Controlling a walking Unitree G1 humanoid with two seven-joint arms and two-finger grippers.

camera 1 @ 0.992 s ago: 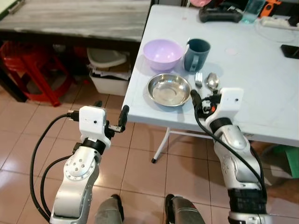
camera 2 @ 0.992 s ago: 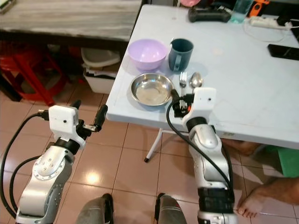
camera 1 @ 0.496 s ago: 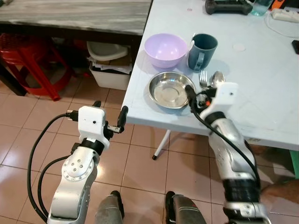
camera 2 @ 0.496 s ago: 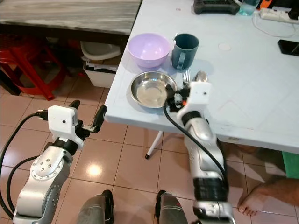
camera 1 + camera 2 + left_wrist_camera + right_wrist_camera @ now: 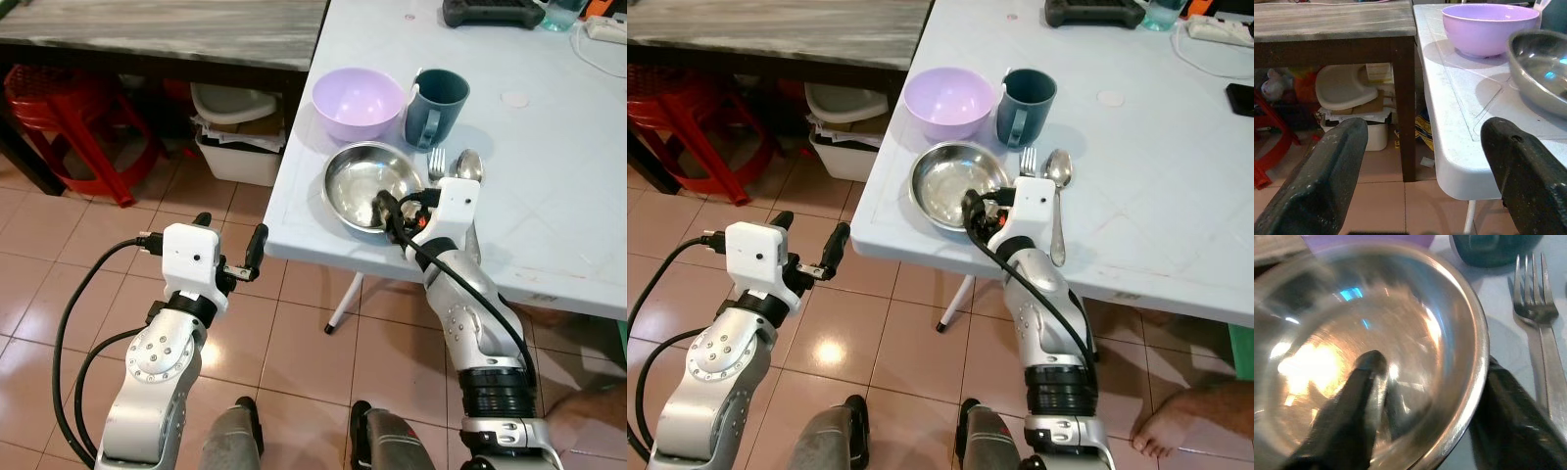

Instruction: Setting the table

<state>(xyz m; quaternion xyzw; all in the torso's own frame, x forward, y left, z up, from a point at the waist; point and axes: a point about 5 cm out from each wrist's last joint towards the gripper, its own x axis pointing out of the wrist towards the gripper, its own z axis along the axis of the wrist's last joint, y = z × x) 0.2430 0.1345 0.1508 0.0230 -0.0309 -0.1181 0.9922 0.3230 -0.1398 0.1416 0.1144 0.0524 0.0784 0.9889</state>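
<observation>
White table point(image 5: 549, 225) stands over a pink tiled floor point(image 5: 59, 245), with a dark wooden table point(image 5: 167, 39) beside it and a red stool point(image 5: 69, 117) underneath that one. Near the white table's front edge sits a steel bowl point(image 5: 367, 181); behind it are a purple bowl point(image 5: 358, 101) and a dark blue mug point(image 5: 438, 106). A fork point(image 5: 436, 162) and a spoon point(image 5: 469, 166) lie side by side just right of the steel bowl.

The right tool point(image 5: 392, 211) straddles the steel bowl's near rim: one finger point(image 5: 1359, 396) reaches inside the bowl, the other lies outside against the rim, next to the fork point(image 5: 1542, 333). Whether it is clamped on the rim I cannot tell.

The left tool point(image 5: 230, 250) hangs off the table's corner above the floor, its fingers point(image 5: 1327, 171) spread apart and holding nothing.
</observation>
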